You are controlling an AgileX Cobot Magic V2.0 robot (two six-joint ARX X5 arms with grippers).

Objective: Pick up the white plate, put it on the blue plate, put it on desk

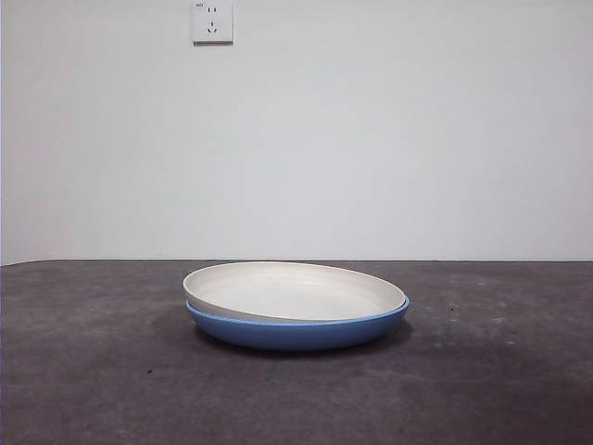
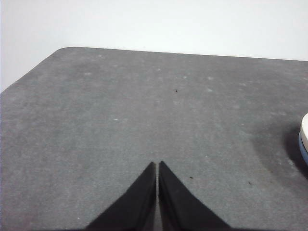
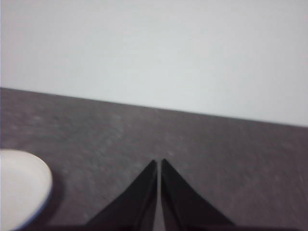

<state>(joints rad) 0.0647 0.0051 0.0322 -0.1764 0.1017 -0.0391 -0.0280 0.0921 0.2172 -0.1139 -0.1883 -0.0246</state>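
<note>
The white plate (image 1: 295,291) lies inside the blue plate (image 1: 296,331), tilted a little, its left rim raised above the blue rim. Both rest on the desk (image 1: 93,371) at the middle. An edge of the stacked plates shows in the left wrist view (image 2: 304,137), and the white plate shows in the right wrist view (image 3: 19,187). My left gripper (image 2: 157,164) is shut and empty above bare desk, apart from the plates. My right gripper (image 3: 159,162) is shut and empty, with the white plate off to its side. Neither arm shows in the front view.
A white wall stands behind the desk's far edge, with a socket (image 1: 212,21) high on it. The desk's rounded far corner (image 2: 67,49) shows in the left wrist view.
</note>
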